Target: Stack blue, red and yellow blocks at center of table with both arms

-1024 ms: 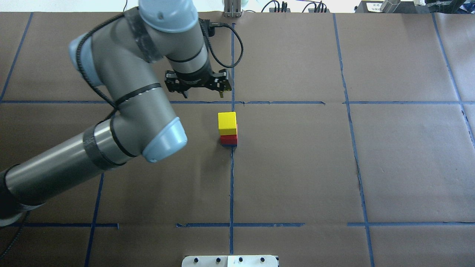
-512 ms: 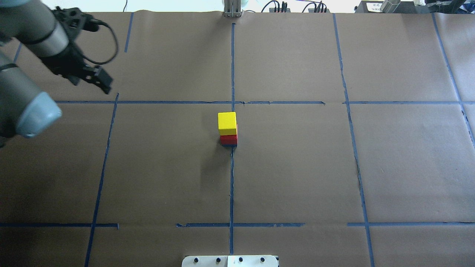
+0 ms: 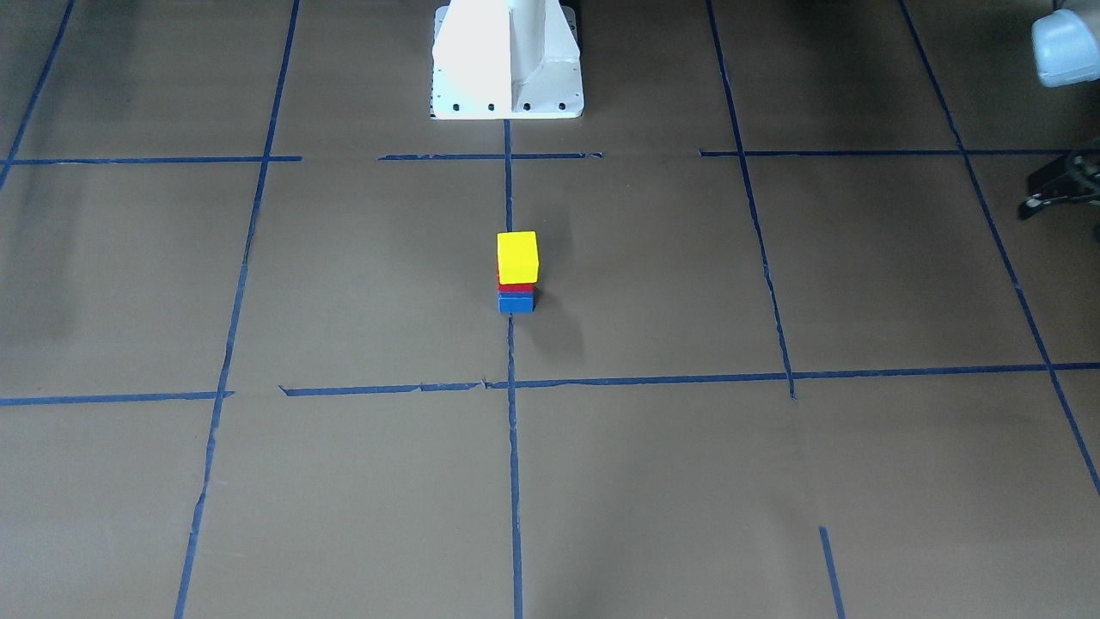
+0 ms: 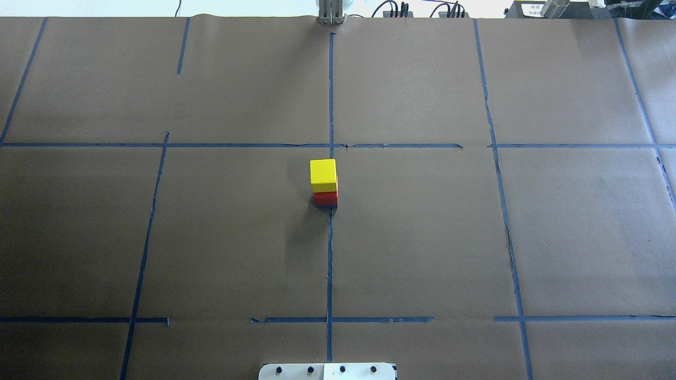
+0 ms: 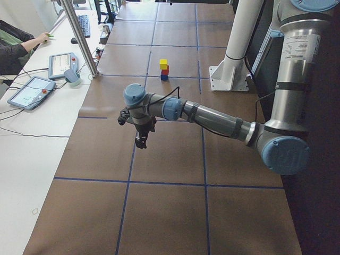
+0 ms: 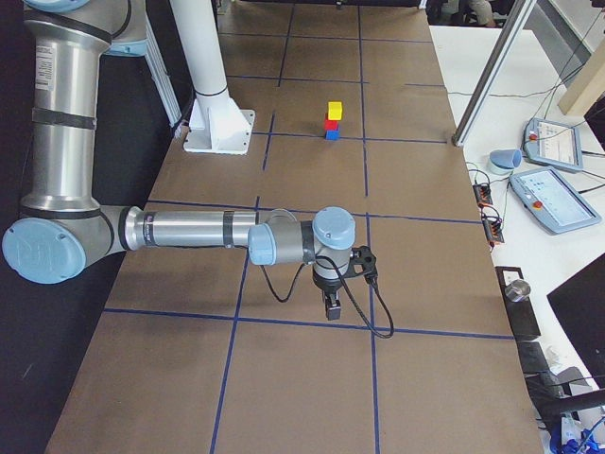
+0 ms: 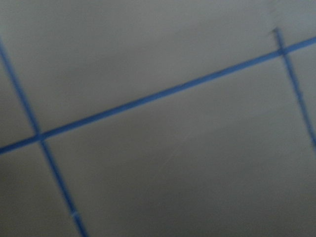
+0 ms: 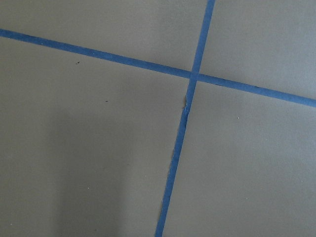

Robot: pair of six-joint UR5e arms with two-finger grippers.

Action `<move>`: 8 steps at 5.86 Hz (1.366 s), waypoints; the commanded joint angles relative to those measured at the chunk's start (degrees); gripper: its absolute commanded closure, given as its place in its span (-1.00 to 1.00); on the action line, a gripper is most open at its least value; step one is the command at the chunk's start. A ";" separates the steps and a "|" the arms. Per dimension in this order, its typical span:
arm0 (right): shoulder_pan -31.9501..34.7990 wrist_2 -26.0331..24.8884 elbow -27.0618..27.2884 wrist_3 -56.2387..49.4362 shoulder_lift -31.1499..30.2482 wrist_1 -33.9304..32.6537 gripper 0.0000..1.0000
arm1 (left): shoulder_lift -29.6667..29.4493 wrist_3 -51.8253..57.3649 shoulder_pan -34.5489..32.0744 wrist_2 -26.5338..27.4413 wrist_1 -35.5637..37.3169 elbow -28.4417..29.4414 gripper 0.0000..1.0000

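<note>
**A:** What do the blocks look like?

**B:** They are three plain cubes of equal size in one upright stack. The blue block (image 3: 516,303) sits at the bottom on the table (image 4: 422,237), the red block (image 3: 516,287) is on it, and the yellow block (image 3: 517,256) is on top. From overhead the blue one shows only as a thin sliver under the red.

**A:** Where does the stack stand?

**B:** It is at the middle of the table, right on the centre tape line (image 4: 329,264), close to where that line crosses another.

**A:** And the grippers?

**B:** Both are well apart from the stack. The left gripper (image 5: 140,141) hangs fingers-down over the table's left end, and the right gripper (image 6: 331,307) hangs likewise over the right end.

**A:** Are they open or closed?

**B:** The left one is open, but I cannot tell for the right one. The side views are small, and the front view catches only a black edge of the left one. All three blocks are in the stack, so neither gripper holds one. The wrist cameras show only brown paper and blue tape, and the left one is blurred.
</note>
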 commanded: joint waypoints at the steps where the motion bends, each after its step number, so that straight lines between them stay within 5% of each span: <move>1: 0.00 0.01 -0.09 0.09 0.00 0.00 -1.00 | 6.03 2.49 -6.24 -0.21 -2.12 4.28 -1.00; 8: -0.09 -0.17 -1.06 0.00 0.08 0.09 -1.00 | 8.58 1.96 -7.95 -0.04 -2.22 0.80 -1.00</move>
